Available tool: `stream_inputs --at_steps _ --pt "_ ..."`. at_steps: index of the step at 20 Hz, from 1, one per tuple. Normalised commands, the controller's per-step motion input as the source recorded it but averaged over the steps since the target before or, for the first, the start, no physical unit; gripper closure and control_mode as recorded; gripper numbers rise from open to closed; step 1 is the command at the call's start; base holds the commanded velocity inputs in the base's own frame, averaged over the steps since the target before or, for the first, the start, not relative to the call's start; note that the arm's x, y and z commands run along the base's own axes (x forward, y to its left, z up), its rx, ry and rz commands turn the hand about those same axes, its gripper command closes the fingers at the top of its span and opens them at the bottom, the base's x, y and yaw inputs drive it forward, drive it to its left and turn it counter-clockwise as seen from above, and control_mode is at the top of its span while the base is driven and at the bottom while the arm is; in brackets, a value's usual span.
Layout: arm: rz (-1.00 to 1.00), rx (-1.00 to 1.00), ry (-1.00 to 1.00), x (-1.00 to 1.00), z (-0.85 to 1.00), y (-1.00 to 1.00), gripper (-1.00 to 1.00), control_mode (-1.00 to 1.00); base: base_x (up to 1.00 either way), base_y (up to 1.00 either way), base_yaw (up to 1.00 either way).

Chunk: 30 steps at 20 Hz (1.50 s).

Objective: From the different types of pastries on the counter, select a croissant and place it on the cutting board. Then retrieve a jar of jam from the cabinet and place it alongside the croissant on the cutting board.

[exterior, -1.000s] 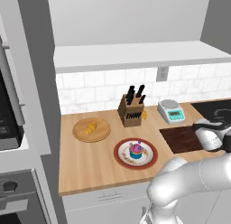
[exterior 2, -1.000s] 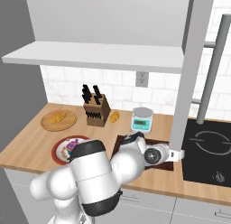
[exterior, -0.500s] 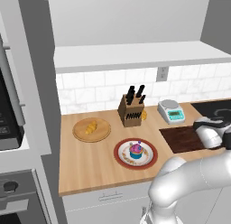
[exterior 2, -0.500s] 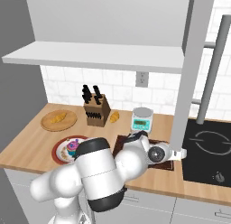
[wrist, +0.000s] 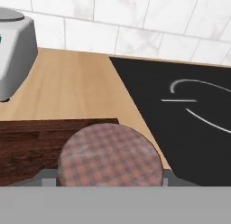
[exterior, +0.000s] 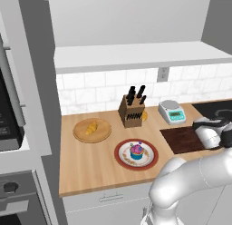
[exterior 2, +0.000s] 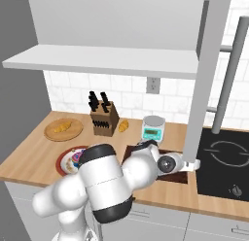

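Observation:
My gripper [wrist: 109, 177] is shut on the jar of jam [wrist: 110, 154]; its checked red-brown lid sits close up between the fingers. The jar is held at the right end of the dark brown cutting board [wrist: 31, 142], near the black hob; whether it touches the board I cannot tell. My white hand [exterior: 210, 134] hangs over that end of the cutting board [exterior: 180, 139]. A golden croissant [exterior: 92, 127] lies on the round pale board at the left. A second golden pastry [exterior 2: 124, 125] lies beside the knife block. The cupcake [exterior: 137, 150] stands on a red-rimmed plate.
A knife block [exterior: 132, 110] and a white kitchen scale [exterior: 171, 112] stand by the tiled wall. The black hob [wrist: 189, 110] adjoins the cutting board on the right. The cabinet's white shelf [exterior: 136, 56] overhangs the counter [exterior: 86, 165]. An oven column stands at far left.
The hand holding the jar has hardly shifted over the right end of the board. The grip is the same, and nothing on the counter has moved.

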Motion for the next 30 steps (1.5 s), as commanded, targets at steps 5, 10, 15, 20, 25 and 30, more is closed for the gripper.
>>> stream_inputs --at_steps 5,10,15,20,25,30 --pt "0.0 0.0 0.06 -0.22 -0.43 0.17 1.0 -1.0 0.0 0.0 0.0" --pt "0.0 0.0 0.05 -0.26 -0.46 0.0 -1.0 -1.0 0.0 0.0 0.0" --pt "0.0 -0.02 0.0 -0.11 -0.16 0.1 -1.0 -1.0 0.0 0.0 0.0" --pt "0.0 -0.05 -0.02 -0.19 -0.05 0.23 -1.0 -1.0 0.0 0.0 0.0" --pt "0.01 -0.03 -0.02 -0.05 -0.04 0.13 -1.0 -1.0 0.0 0.0 0.0" --pt "0.02 -0.03 -0.13 0.01 0.0 0.03 -1.0 -1.0 0.0 0.0 0.0"
